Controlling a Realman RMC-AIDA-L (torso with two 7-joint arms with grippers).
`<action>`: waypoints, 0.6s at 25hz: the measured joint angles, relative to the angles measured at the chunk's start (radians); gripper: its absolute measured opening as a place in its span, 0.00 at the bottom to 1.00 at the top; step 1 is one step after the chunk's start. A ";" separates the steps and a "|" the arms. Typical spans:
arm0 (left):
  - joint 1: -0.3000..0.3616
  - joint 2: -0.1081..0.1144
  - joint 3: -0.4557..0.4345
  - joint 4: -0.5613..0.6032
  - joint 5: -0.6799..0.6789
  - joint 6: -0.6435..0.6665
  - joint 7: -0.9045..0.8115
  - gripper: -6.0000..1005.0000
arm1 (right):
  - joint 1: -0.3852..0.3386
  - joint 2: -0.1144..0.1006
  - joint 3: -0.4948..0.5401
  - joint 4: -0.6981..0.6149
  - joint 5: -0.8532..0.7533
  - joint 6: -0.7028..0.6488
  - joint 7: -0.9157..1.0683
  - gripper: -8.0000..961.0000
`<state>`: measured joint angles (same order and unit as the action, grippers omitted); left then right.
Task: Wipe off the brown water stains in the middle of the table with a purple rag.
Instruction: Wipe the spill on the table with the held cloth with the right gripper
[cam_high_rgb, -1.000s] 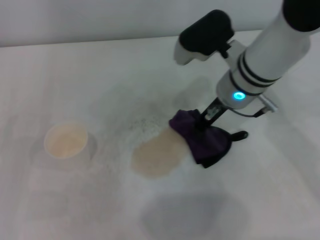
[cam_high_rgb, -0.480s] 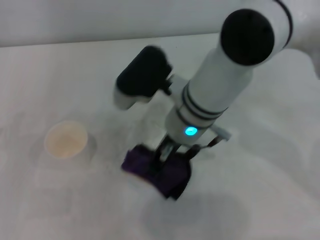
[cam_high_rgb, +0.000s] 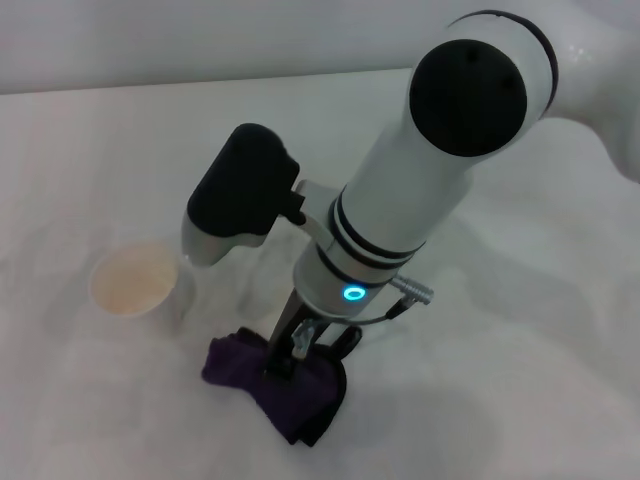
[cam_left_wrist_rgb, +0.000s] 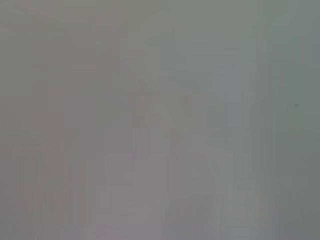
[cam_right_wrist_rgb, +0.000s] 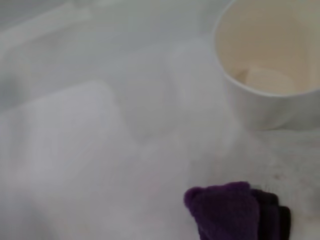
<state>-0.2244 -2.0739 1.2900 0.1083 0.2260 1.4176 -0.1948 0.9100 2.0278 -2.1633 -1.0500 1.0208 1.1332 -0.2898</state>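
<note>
**Right arm over the rag, stain wiped away**

The large flat white table (cam_high_rgb: 90, 140) fills the head view. The right arm's gripper (cam_high_rgb: 290, 352) reaches down near centre, jaws pinching the small dark purple rag (cam_high_rgb: 275, 385), which lies bunched on the table at the near side. The brown stain cannot be seen; it has been wiped away. A white paper cup (cam_high_rgb: 132, 281) stands left of the rag. The left wrist view shows only blank grey.
</note>
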 joint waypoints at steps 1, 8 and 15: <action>0.000 0.000 0.000 0.000 0.000 0.000 0.000 0.89 | 0.005 0.000 0.003 0.016 -0.008 -0.003 0.002 0.10; 0.012 -0.002 -0.005 -0.002 -0.001 0.000 0.000 0.89 | 0.014 -0.003 0.120 0.061 -0.217 0.038 0.087 0.10; 0.008 -0.002 -0.007 -0.001 -0.005 0.001 0.000 0.89 | 0.002 -0.003 0.247 0.072 -0.423 0.083 0.132 0.10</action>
<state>-0.2163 -2.0754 1.2825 0.1071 0.2206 1.4183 -0.1948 0.9117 2.0247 -1.9163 -0.9784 0.5975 1.2162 -0.1578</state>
